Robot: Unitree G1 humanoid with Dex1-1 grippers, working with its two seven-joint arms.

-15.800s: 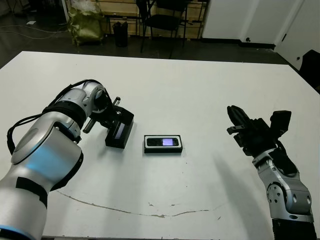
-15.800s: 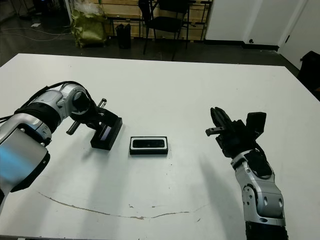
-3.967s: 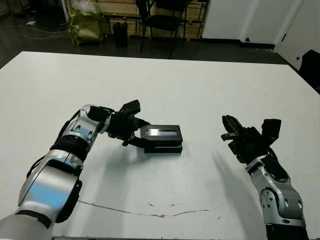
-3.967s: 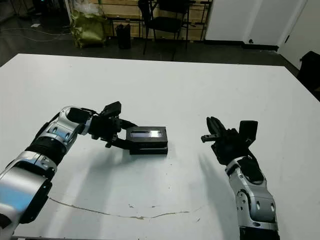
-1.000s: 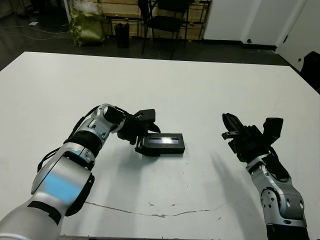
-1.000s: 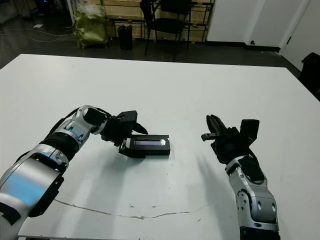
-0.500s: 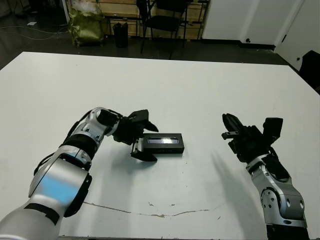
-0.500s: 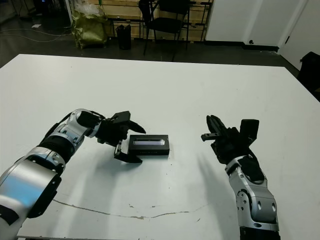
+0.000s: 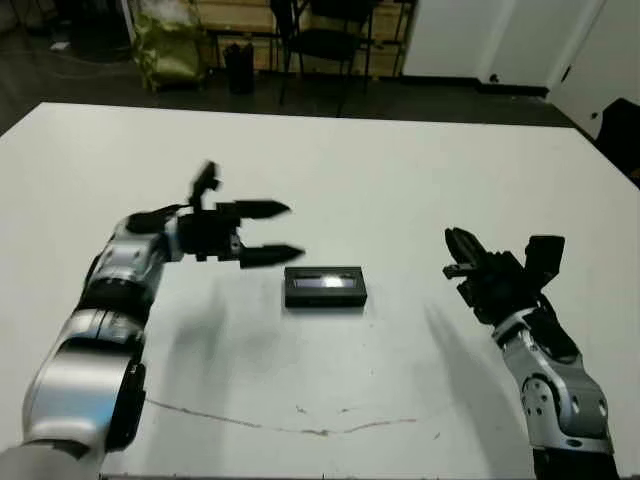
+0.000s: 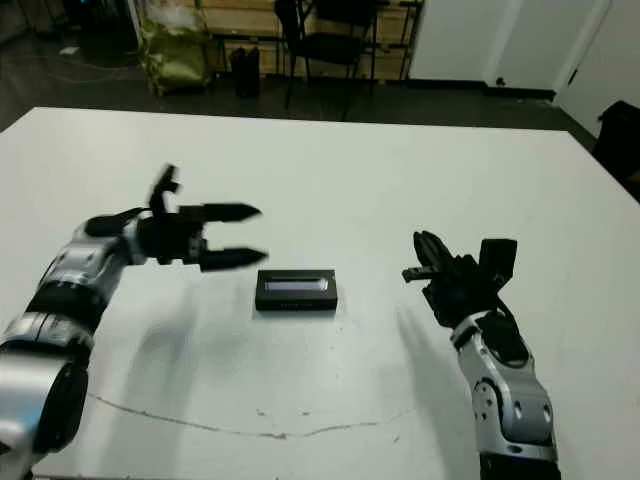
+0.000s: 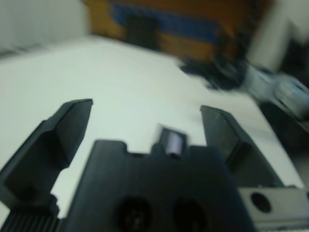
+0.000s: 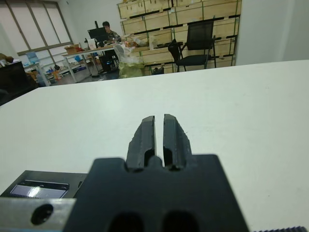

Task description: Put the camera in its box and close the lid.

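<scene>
White desk [image 9: 400,150], lid [image 9: 325,280] sitting on the box [image 9: 325,297] at centre.
Left gripper [image 9: 262,232] hangs above the desk just left of the box, arm stretched sideways, jaws spread wide and empty; right gripper [image 9: 458,252] rests well right, jaws pressed together.

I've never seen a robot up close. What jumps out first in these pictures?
The small black box with its striped lid on, alone mid-table. To its left the left pincer hangs wide open, empty and blurred. On the right the right pincer is shut, well clear of the box.
</scene>
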